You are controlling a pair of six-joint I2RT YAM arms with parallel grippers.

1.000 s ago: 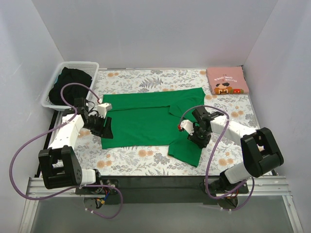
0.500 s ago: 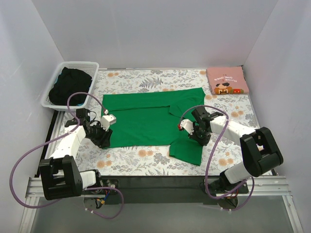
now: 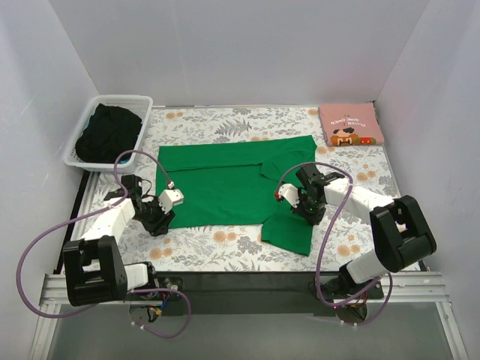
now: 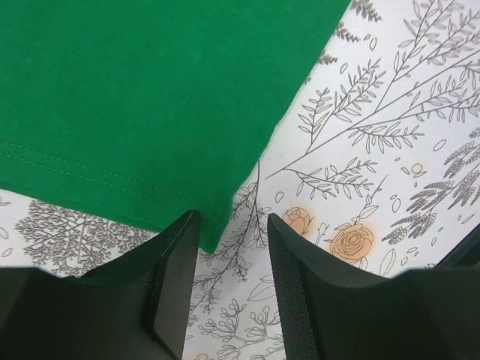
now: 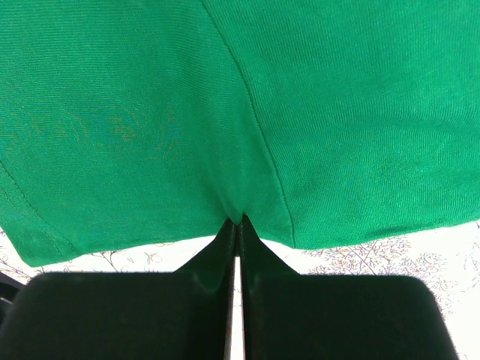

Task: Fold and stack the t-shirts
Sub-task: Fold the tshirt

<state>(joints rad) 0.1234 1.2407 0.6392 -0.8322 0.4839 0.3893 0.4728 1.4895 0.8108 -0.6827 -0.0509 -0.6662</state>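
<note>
The green t-shirt [image 3: 225,184] lies spread across the floral table cloth, its right part folded into a flap toward the front. My left gripper [image 3: 156,215] is open at the shirt's front left corner. In the left wrist view that hemmed corner [image 4: 214,225] sits just ahead of the gap between my fingers [image 4: 176,285]. My right gripper [image 3: 304,208] is shut on the green t-shirt; in the right wrist view the cloth [image 5: 240,112] puckers at my closed fingertips [image 5: 250,232]. The pink t-shirt [image 3: 349,125] with the cartoon print lies folded at the back right corner.
A white slatted basket [image 3: 82,154] holding dark cloth [image 3: 109,129] stands at the back left. The floral table cloth [image 3: 225,244] covers the table, bounded by white walls on three sides.
My left gripper has let go of the shirt's left edge and moved forward to the front left corner. The right gripper has just closed on the shirt.
</note>
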